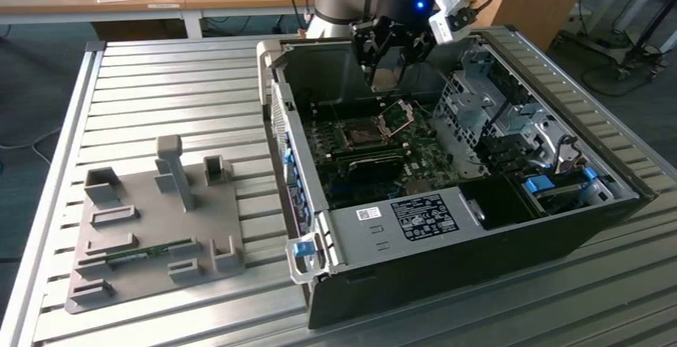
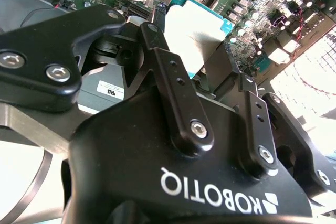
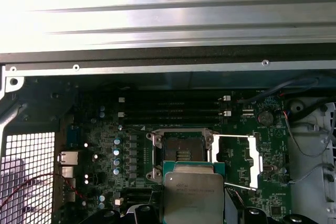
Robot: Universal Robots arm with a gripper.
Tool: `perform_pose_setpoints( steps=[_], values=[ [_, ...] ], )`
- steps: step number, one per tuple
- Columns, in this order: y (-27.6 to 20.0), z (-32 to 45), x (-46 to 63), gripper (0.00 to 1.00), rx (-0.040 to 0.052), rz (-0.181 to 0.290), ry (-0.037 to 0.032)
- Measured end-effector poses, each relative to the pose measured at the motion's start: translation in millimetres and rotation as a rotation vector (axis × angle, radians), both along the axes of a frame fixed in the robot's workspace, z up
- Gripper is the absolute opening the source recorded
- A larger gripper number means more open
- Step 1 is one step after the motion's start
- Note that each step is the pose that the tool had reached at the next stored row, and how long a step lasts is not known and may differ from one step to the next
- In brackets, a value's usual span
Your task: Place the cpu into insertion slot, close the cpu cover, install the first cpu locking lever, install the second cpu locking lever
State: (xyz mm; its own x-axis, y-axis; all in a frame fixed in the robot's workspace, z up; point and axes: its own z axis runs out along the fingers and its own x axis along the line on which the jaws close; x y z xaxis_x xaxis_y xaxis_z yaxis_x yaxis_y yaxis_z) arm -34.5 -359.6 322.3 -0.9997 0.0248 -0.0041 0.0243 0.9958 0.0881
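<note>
Pinches the small flat square silver-grey cpu (image 3: pixel 193 195) in the black two-finger gripper (image 1: pixel 388 60), holding it above the green motherboard (image 3: pixel 105 156), with the dark square silver-rimmed insertion slot (image 1: pixel 357 135) bare toward seven o'clock in the exterior view and the hinged silver frame cpu cover (image 3: pixel 255 161) swung open beside it.

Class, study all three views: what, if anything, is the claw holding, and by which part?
The claw holds the cpu, pinched by two opposite side edges, above the open insertion slot.
</note>
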Motion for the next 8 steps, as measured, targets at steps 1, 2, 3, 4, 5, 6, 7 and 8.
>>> perform_pose_setpoints(
  steps=[1, 2, 3, 4, 5, 6, 7, 8],
  values=[
    [0.0, 0.0, 0.0, 0.54, 0.0000, 0.000, 0.0000],
    [0.0, 0.0, 0.0, 0.54, 0.0000, 0.000, 0.0000],
    [0.0, 0.0, 0.0, 0.54, 0.0000, 0.000, 0.0000],
    [0.0, -0.1, 0.0, 0.54, -0.0001, 0.000, 0.0000],
    [0.0, -0.1, 0.0, 0.54, -0.0001, 0.000, 0.0000],
    [0.0, -0.1, 0.0, 0.54, 0.0000, 0.000, 0.0000],
    [0.0, -0.1, 0.0, 0.54, 0.0000, -0.001, 0.0001],
    [0.0, -0.1, 0.0, 0.54, 0.0000, -0.005, 0.0001]
  ],
)
